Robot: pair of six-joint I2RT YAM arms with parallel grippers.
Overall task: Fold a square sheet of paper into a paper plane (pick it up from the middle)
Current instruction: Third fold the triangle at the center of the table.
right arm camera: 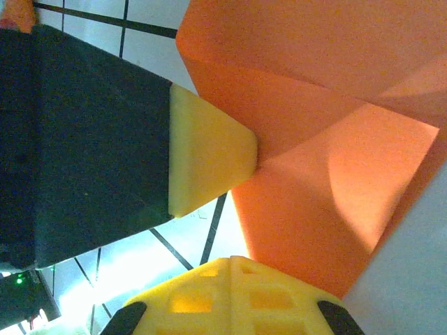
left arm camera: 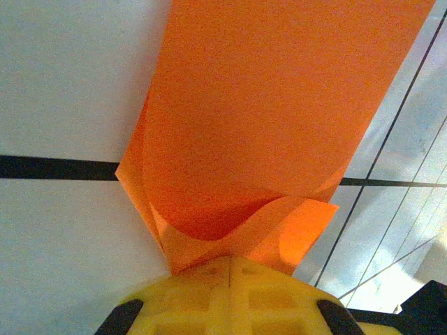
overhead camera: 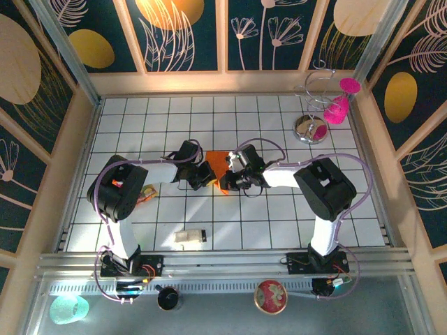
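The square sheet of paper is bright orange and unmarked, creased into slanted faces rather than lying flat. It sits at the middle of the table, between the two arms. In the left wrist view a broad smooth panel of the sheet runs away from the camera, and two flaps curl inward at the near end, narrowing into the fingertips. In the right wrist view its faces meet along a sharp crease. Whether its far edge touches the table I cannot tell.

The left gripper has its yellow fingers pressed together, pinching the near end of the sheet. The right gripper is likewise closed on an edge of the paper, and the left one's yellow tip shows against the crease.

At the far right corner stands a wire stand on a shiny round base, carrying one pink glass. On the metal shelf below the arm bases sits a round dish with a red patterned inside (what it holds, if anything, I cannot make out).

The table is white with a black grid. On it lie a small beige block and a crinkled multicoloured wrapper. Wood-framed walls of dark teal with pale flower drawings close it in.
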